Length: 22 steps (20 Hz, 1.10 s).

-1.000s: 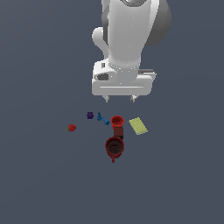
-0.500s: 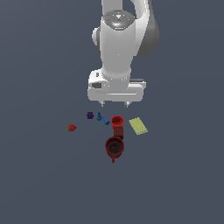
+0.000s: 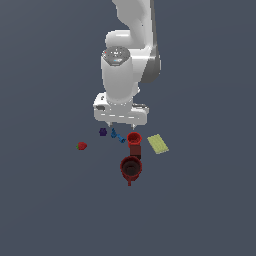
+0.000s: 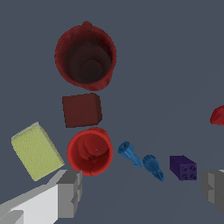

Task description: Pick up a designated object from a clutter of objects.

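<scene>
The designated object [image 4: 130, 154], a small bright-blue peg with a thicker end, lies beside a purple lump; in the exterior view the peg [image 3: 121, 139] sits just off the lump. A slimmer blue bit [image 4: 153, 167] and a red cup continue the row. My gripper [image 3: 121, 125] hangs open a little above these pieces, with nothing between its fingers [image 4: 70, 192]. In the wrist view, the gripper [image 4: 142, 192] straddles the two blue pieces from above.
The clutter also holds a dark-red mug [image 3: 131, 167], a dark-red cube [image 4: 82, 109], a pale yellow-green slab [image 3: 158, 143] and a red strawberry [image 3: 82, 146] set apart toward the exterior view's left. All rest on a plain grey floor.
The arm has lowered the open gripper toward the blue pieces and shifted it slightly to the exterior view's left. The objects have not moved.
</scene>
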Motion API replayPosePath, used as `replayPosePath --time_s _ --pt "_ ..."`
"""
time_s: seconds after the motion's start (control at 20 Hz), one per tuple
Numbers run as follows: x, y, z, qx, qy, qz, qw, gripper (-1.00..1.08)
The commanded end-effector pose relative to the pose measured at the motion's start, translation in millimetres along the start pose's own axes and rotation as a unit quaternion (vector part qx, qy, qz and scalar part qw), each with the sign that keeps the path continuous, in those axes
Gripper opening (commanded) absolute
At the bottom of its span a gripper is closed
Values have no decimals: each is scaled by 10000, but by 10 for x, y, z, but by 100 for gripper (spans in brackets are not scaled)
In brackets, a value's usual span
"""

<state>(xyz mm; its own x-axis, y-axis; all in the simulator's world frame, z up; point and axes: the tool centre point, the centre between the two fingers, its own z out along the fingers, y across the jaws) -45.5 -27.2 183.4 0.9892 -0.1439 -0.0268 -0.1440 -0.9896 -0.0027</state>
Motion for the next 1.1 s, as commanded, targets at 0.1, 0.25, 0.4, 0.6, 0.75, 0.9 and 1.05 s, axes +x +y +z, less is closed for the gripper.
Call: replayPosePath --time_s 0.1,0.25,0.4,0.6,0.75,0.9,1.05 --pt "-178 219 335 15 44 323 9995 100" --pt "-304 346 521 17 70 517 9986 100" --pt "-420 449 666 15 92 678 9977 100" --pt "-547 549 804 9 114 842 9964 100" --pt "-615 599 872 4 125 925 9956 100" --pt "-657 629 911 1 132 975 9951 100" --pt "-671 637 924 0 134 990 9950 100"
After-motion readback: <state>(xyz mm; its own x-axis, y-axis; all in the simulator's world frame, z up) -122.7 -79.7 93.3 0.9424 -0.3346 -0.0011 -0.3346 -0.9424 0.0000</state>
